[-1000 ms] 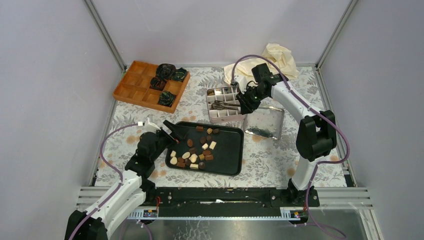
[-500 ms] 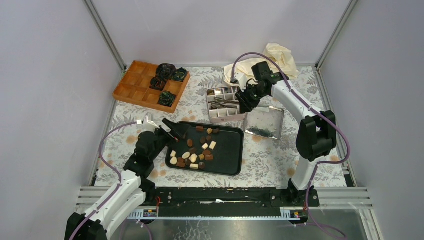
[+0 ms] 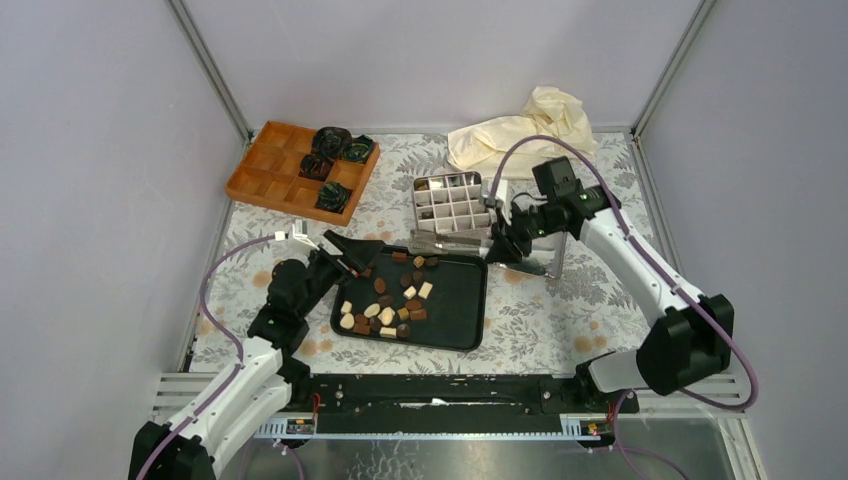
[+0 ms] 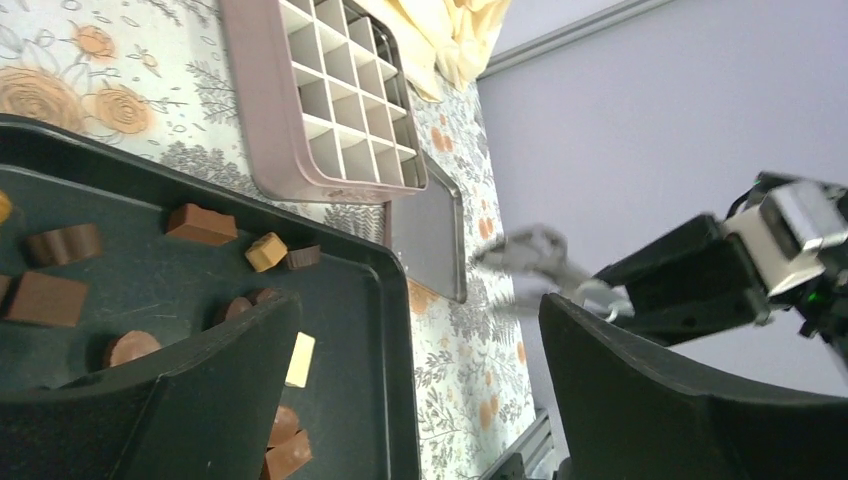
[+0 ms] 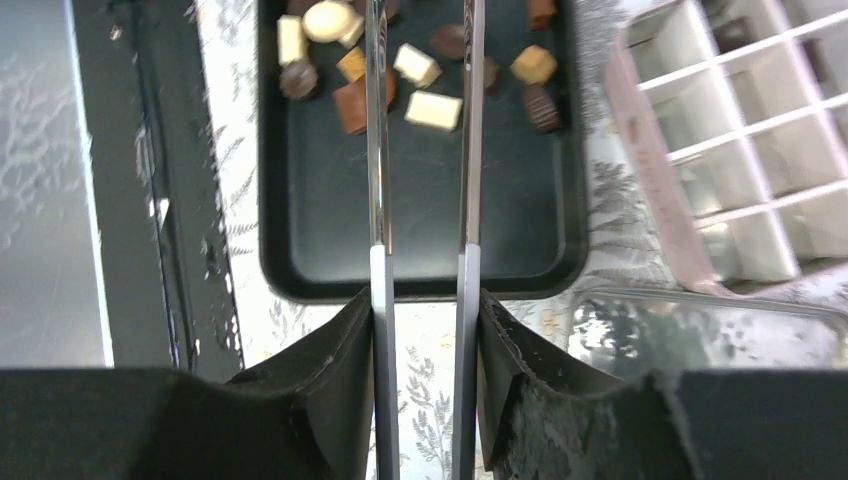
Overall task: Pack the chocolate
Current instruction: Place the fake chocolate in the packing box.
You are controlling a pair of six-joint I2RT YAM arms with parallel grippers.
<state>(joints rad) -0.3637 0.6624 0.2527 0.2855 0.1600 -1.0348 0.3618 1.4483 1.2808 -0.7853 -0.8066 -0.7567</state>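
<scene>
- The left gripper (image 3: 352,256) hangs over the far left corner of the black tray (image 3: 455,318). Its fingers (image 4: 200,400) are spread wide, with nothing between them.
- The right gripper (image 3: 497,247) sits just off the tray's far right corner, above the near-left part of the lid (image 3: 545,262). Its fingers (image 5: 325,375) are pinched on the handle end of the tongs (image 3: 445,239).
- In the right wrist view the two metal blades of the tongs run side by side with a gap between them, reaching out over the black tray above the pieces. The tips pass out of that view, so contact with any piece cannot be confirmed.
- The chocolate (image 3: 388,300) lies loose on the black tray, gathered in its left and middle parts. The pieces are dark brown, light brown and cream-white. The right part of the tray floor is bare.
- The divided tin (image 3: 447,205) stands just beyond the tray's far edge and has white partitions. Most compartments look unfilled. A few on its left side hold something dark that is too small to identify.
- The lid lies flat to the right of the divided tin.
- The orange tray (image 3: 270,170) sits at the far left, with crumpled black-green paper cups (image 3: 330,140) in its right-hand compartments.
- A cream cloth (image 3: 530,125) is bunched at the far edge behind the tin.
- A floral table covering (image 3: 560,320) lies under everything.
</scene>
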